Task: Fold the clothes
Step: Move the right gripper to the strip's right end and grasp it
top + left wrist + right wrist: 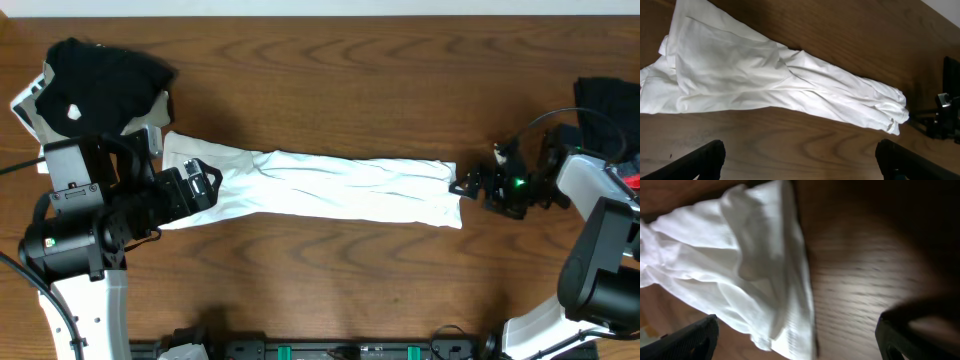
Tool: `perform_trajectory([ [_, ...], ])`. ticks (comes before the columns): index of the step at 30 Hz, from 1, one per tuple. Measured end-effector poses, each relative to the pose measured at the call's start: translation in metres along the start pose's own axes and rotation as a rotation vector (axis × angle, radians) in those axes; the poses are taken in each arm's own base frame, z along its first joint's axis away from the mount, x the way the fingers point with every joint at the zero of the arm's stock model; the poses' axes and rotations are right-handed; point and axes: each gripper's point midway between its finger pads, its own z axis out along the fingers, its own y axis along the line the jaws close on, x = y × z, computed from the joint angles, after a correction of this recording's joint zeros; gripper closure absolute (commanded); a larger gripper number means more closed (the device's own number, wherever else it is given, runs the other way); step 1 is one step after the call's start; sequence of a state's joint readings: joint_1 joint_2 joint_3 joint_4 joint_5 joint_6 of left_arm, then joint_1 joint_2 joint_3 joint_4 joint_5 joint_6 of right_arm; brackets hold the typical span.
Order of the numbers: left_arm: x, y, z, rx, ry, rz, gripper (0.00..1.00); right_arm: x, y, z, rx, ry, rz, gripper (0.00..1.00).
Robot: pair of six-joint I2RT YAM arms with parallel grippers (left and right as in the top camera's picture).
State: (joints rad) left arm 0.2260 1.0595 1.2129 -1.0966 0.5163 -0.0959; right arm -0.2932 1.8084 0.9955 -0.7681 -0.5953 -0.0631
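Both pincers stood with fingers spread wide and empty as the white T-shirt (340, 185) lay in a long, narrow band across the middle of the wooden table (330, 300). The left gripper (205, 183) hung over the band's left end, and the right gripper (462, 186) sat just beside its right end.

The lengthwise folds looked done, so the band appeared ready to be doubled end over end. To do that well, an end would likely need pinching at its corners through every layer, not just the top sheet. It should then be lifted only high enough to clear the cloth, carried across and laid down with edges matched, so the rumpled middle did not bunch. Smoothing the wrinkles near the right end first would probably help.

At the back, a black garment (105, 75) lay heaped at the left, and another dark garment (605, 100) was cut off by the right edge.

The shirt's print was out of sight and its layers could not be counted. The left arm covered part of its left end. The right wrist view was blurred, so whether that gripper touched the cloth could not be told.
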Motion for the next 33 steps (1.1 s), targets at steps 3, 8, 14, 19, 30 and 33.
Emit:
perform_trajectory([
  [3, 0.000, 0.000, 0.000, 0.000, 0.000, 0.000, 0.02, 0.002, 0.006, 0.004, -0.018, -0.001, -0.020, 0.01],
  [8, 0.000, 0.000, 0.000, 0.000, 0.000, 0.000, 0.02, 0.006, 0.020, 0.013, -0.064, -0.012, -0.066, 0.01],
  [14, 0.000, 0.000, 0.000, 0.000, 0.000, 0.000, 0.02, 0.008, 0.038, 0.026, -0.131, -0.052, -0.138, 0.01],
  [19, 0.000, 0.000, 0.000, 0.000, 0.000, 0.000, 0.02, 0.008, 0.045, 0.030, -0.156, -0.058, -0.145, 0.01],
  [30, 0.000, 0.000, 0.000, 0.000, 0.000, 0.000, 0.02, 0.008, 0.042, 0.034, -0.156, -0.053, -0.098, 0.41],
  [33, 0.000, 0.000, 0.000, 0.000, 0.000, 0.000, 0.02, 0.015, 0.037, 0.039, -0.149, -0.030, -0.062, 0.56],
])
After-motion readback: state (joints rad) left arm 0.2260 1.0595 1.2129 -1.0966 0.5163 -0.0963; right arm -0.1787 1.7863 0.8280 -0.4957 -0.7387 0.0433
